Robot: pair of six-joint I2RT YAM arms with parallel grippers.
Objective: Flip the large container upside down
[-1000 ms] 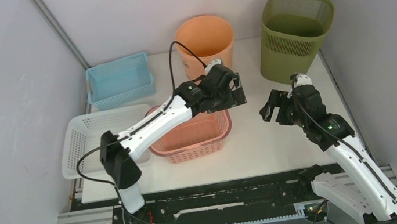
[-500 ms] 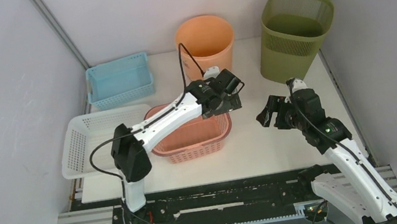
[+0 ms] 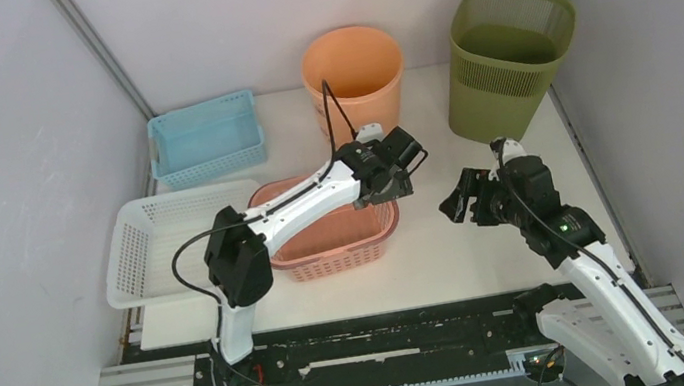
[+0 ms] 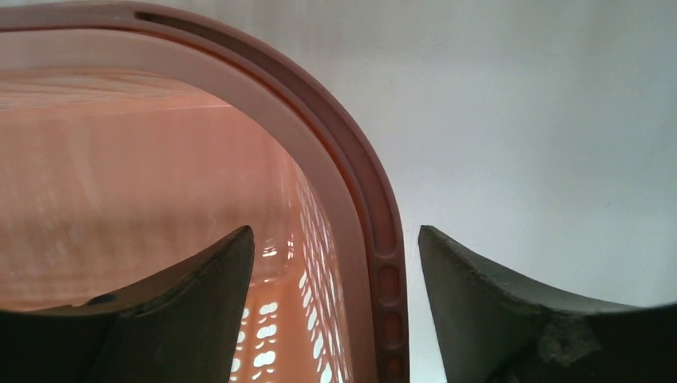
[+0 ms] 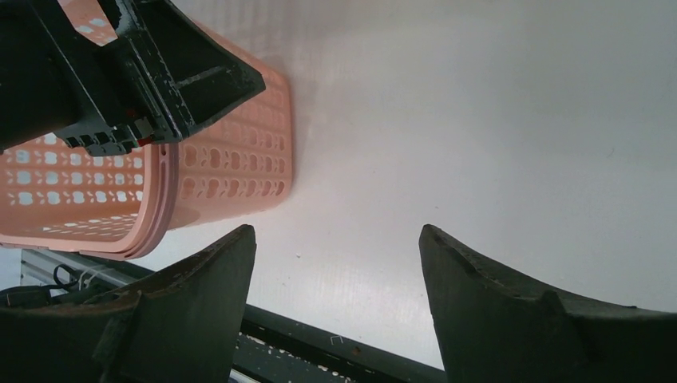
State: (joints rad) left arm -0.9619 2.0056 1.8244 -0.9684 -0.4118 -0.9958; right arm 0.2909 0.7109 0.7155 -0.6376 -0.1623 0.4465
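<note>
Nothing could be read in any view. The pink basket (image 3: 336, 251) carried no legible writing, label, brand or number.
</note>
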